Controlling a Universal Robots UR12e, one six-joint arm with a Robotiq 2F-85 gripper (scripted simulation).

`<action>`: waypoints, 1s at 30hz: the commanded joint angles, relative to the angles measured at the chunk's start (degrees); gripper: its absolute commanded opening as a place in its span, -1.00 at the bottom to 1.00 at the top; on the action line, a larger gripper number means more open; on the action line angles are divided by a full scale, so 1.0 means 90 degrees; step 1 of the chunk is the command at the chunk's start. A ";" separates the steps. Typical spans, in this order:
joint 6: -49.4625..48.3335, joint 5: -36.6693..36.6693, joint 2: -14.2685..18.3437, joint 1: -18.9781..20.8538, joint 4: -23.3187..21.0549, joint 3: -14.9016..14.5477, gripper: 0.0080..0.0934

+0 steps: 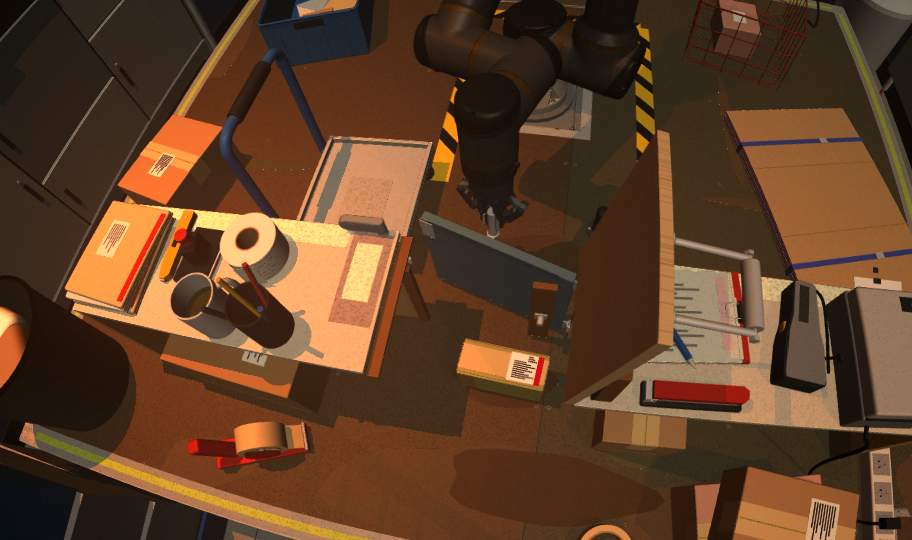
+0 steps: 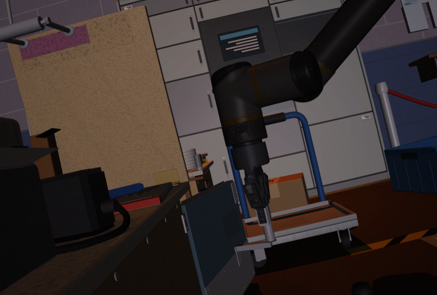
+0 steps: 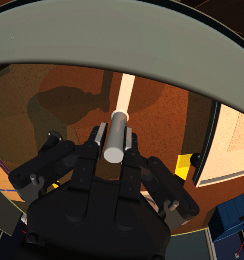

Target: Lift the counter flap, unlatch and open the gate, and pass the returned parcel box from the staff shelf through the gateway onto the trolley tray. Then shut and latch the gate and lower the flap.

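Observation:
The counter flap [image 1: 624,268] [image 2: 95,98] stands raised beside the gateway, and the blue-grey gate [image 1: 496,265] [image 2: 211,230] hangs partly open below it. A grey upright handle post [image 3: 115,138] [image 2: 267,230] stands out from my side of the gate, near the middle of its length. The parcel box [image 1: 503,368] with a white and red label lies on the floor on the staff side of the gate. The trolley tray [image 1: 369,185] [image 2: 299,219] stands empty beyond the gate, by the left counter. My gripper [image 1: 491,225] [image 2: 262,219] [image 3: 114,142] hangs beside the gate, near the middle of its length, closed around the handle post.
The left counter [image 1: 244,282] carries books, a paper roll and cups. The right counter [image 1: 781,356] holds a printer, a scanner and a red stapler. A tape dispenser [image 1: 258,443] lies on the floor. An orange box [image 1: 171,158] sits behind the trolley's blue handle [image 2: 307,144].

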 commanded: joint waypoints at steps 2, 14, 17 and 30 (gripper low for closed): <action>0.0189 0.0001 -0.0061 0.0027 0.0014 0.0042 -1.00; 0.1418 0.0001 -0.0390 0.0237 0.0103 0.0283 -1.00; 0.1739 0.0001 -0.0464 0.0304 0.0126 0.0333 -1.00; 0.3201 0.0001 -0.0724 0.0662 0.0221 0.0498 -1.00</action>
